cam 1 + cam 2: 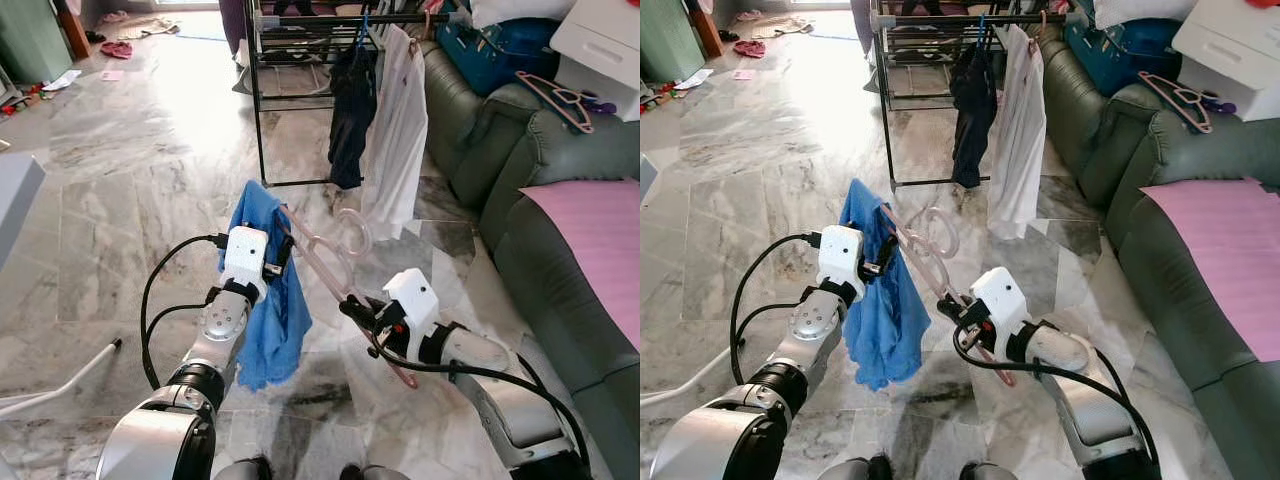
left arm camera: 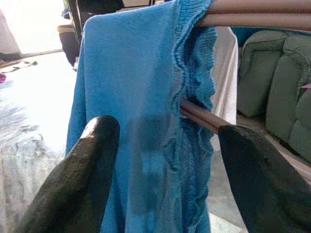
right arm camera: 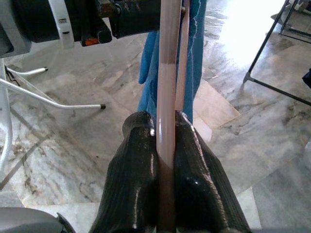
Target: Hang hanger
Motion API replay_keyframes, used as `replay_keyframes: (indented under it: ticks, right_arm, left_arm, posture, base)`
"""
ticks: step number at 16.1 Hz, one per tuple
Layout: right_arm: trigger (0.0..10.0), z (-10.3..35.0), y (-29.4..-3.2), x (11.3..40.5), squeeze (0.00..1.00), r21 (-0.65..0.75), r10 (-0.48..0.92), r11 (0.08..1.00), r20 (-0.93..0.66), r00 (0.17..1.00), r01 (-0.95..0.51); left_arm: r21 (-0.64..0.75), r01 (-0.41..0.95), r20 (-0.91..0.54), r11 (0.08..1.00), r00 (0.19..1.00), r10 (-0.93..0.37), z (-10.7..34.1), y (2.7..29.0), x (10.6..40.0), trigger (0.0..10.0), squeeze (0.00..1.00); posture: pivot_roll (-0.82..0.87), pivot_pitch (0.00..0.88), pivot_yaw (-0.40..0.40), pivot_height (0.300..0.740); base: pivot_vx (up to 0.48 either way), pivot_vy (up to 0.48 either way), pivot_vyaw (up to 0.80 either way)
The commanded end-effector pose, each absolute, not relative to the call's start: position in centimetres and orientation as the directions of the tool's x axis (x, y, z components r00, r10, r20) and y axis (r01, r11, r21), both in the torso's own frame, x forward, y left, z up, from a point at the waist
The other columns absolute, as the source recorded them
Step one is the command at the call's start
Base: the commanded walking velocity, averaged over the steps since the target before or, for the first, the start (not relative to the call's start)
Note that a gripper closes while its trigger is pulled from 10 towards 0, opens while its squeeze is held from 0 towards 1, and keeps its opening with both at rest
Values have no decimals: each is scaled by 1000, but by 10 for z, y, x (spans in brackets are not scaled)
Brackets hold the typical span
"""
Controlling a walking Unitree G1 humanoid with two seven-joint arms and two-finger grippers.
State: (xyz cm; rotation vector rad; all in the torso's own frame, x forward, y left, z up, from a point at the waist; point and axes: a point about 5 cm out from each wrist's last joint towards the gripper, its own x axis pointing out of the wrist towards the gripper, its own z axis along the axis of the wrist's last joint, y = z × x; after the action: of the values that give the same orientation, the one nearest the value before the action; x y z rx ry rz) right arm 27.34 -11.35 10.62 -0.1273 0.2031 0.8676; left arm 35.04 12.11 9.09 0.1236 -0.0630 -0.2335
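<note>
A pink plastic hanger [image 1: 325, 262] is held out in front of the robot above the marble floor [image 1: 130, 190], tilted, with its hook [image 1: 356, 232] pointing toward the clothes rack [image 1: 300, 30]. A blue garment [image 1: 272, 300] is draped over the hanger's left end and hangs down beside the left arm.

The right tool [image 3: 166, 145] is seen pressed together on the hanger's lower bar, the pink rod being pinched between its two black fingers [image 3: 133, 179]. The left tool [image 2: 165, 160] is held at the blue garment with its fingers [image 2: 85, 174] spread apart; the fabric and the pink bars of the hanger lie between them, and no grip on either is shown.

On the black clothes rack ahead, a dark garment [image 1: 350, 110] and a white shirt [image 1: 398, 130] are hung side by side. A green sofa [image 1: 530, 170] stands to the right, with a pink cloth [image 1: 600, 240] spread over its seat and another pink hanger [image 1: 556, 98] resting on its arm. A blue bag [image 1: 490, 50] is placed at the sofa's far end. A white metal leg [image 1: 60, 385] lies on the floor at the left.
</note>
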Motion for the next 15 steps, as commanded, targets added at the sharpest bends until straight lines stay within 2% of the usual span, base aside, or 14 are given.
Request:
replay_keyframes:
  ticks: [1, 4, 5, 6, 7, 8, 9, 12, 13, 14, 15]
  right_arm:
    - [10000, 110, -111, 269, 0, -20, 777, 603, -213, 592, -798]
    - [10000, 109, -109, 267, 0, -13, 783, 595, -218, 583, -804]
    - [10000, 108, -110, 267, 0, -13, 781, 597, -219, 585, -802]
    - [10000, 108, -110, 267, 0, -13, 780, 599, -221, 586, -801]
    - [10000, 108, -111, 267, 0, -13, 778, 600, -223, 588, -800]
    - [10000, 108, -112, 266, 0, -14, 776, 603, -224, 590, -798]
    - [10000, 108, -112, 266, 0, -14, 776, 603, -223, 590, -798]
    - [10000, 108, -111, 264, 0, -5, 791, 583, -225, 569, -813]
    - [10000, 108, -111, 263, 0, -3, 797, 575, -227, 560, -818]
    - [10000, 108, -112, 263, 0, -6, 797, 572, -232, 557, -820]
    - [10000, 108, -114, 264, 0, -7, 795, 574, -235, 559, -819]
  left_arm:
    - [109, 210, 56, 972, 975, -217, 98, 126, 356, 0, 0]
    - [137, 220, 49, 966, 972, -228, 99, 127, 357, 0, 0]
    - [169, 238, 40, 956, 968, -248, 98, 126, 357, 7765, 0]
    - [169, 246, 40, 954, 966, -256, 98, 126, 356, 10000, 0]
    - [154, 257, 47, 954, 963, -267, 96, 128, 354, 10000, 0]
    - [147, 257, 48, 955, 963, -266, 94, 132, 352, 10000, 937]
    - [148, 257, 49, 955, 963, -267, 92, 136, 350, 10000, 1000]
    - [129, 235, 39, 963, 970, -242, 89, 144, 349, 10000, 1000]
    - [115, 238, 41, 964, 969, -244, 90, 145, 350, 10000, 902]
    - [98, 252, 51, 963, 965, -257, 93, 145, 350, 10000, 0]
    - [99, 253, 54, 962, 964, -259, 94, 146, 351, 10000, 0]
  posture:
    - [-261, 92, -34, 740]
    - [-262, 94, -29, 740]
    - [-261, 96, -24, 740]
    - [-261, 96, -24, 740]
    - [-263, 98, -20, 740]
    - [-263, 100, -18, 740]
    - [-263, 102, -16, 740]
    - [-257, 106, -18, 740]
    - [-257, 106, -18, 740]
    - [-255, 107, -18, 740]
    - [-255, 109, -17, 740]
  base:
    - [0, 0, 0]
    - [0, 0, 0]
    - [0, 0, 0]
    - [0, 0, 0]
    - [0, 0, 0]
    - [0, 0, 0]
    - [0, 0, 0]
    - [0, 0, 0]
    - [0, 0, 0]
    - [0, 0, 0]
    - [0, 0, 0]
